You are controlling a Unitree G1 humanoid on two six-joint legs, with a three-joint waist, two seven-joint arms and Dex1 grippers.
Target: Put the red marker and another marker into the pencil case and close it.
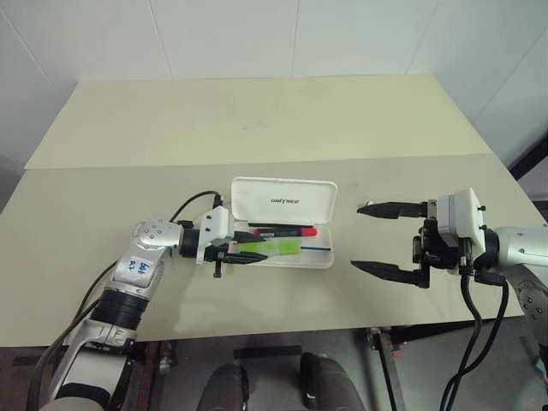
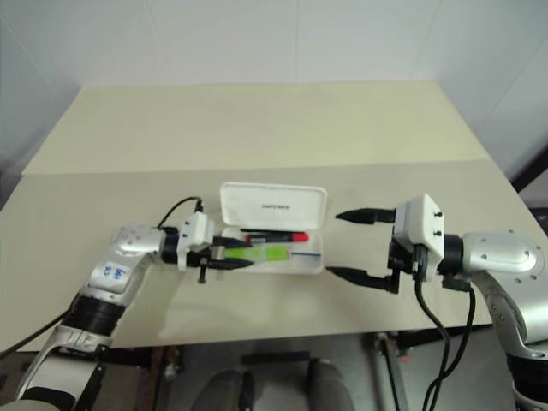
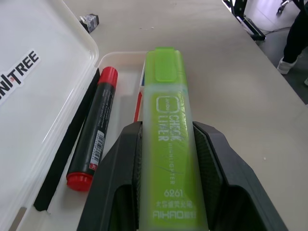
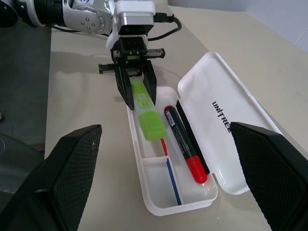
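**Green marker held over the open case**

The translucent green marker (image 3: 168,139), chunky and boxy, sits clamped in the left tool (image 4: 136,91) above the glossy white pencil case (image 1: 287,257). The red marker (image 4: 185,144) lies inside. The right tool (image 1: 377,238) gapes wide above the matte beige surface (image 1: 257,120).

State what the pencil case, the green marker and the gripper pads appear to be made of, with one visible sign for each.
Pencil case: likely smooth white plastic, thin moulded walls with a slight sheen.
Green marker: translucent plastic, probably; the body looks frosted under its print.
Left gripper pads: black, finely dimpled surface, perhaps rubber or textured plastic.
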